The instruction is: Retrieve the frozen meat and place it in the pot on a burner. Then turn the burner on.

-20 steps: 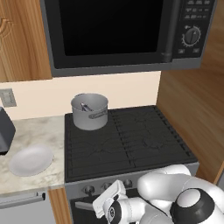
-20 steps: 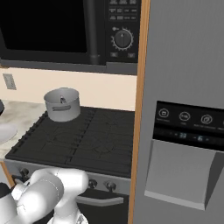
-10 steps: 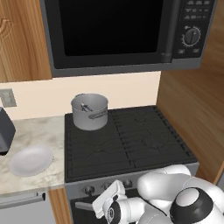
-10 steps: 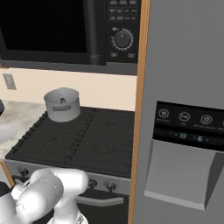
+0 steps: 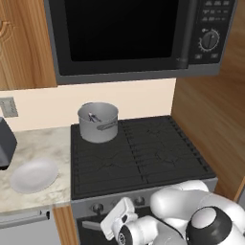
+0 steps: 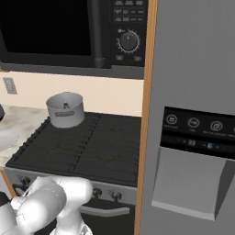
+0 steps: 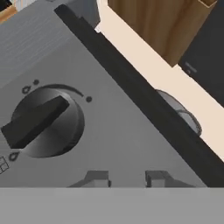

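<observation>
The pot (image 5: 98,122) sits on the back burner (image 5: 103,136) of the black stove, on the side next to the stone surface (image 5: 33,158). Inside the pot lies a small dark piece, the frozen meat (image 5: 94,117). So the meat part of the job looks done, and what is left is to turn the burner on.

That seems to be why the hand (image 7: 127,178) is down low at the front of the stove, below the pot. It points at a round dark knob (image 7: 43,122) with a bar across it. The two small finger tips (image 7: 97,177) stand a little apart, and nothing is between them. The knob is off to one side of the tips, not between them, so the hand does not hold it yet. I think the hand must slide over so the bar fits between its fingers, then twist.

A white plate (image 5: 34,175) lies on the surface beside the stove, on the pot's side.
</observation>
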Tool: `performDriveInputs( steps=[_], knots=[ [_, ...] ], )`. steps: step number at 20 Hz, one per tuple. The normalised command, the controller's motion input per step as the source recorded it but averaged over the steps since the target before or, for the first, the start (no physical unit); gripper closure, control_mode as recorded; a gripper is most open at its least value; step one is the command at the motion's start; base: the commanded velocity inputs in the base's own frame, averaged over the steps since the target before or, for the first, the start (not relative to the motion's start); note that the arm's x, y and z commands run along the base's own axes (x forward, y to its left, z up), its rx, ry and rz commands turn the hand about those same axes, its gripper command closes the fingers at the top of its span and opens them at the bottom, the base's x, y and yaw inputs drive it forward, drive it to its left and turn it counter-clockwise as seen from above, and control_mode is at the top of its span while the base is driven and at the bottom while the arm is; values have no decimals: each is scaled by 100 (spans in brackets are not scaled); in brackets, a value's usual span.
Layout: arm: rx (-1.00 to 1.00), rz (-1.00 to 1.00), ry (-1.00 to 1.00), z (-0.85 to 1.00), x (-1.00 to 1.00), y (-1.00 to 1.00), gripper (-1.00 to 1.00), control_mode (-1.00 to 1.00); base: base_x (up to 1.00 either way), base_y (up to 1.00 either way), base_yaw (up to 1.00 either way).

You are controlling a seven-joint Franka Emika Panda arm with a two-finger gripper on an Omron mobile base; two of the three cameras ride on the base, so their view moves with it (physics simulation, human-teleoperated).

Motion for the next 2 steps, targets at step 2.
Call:
performDriveInputs(
  steps=[2],
  knots=[
    [-84,32,40,0,0,10,100,-100,0,0,0]
  ],
)
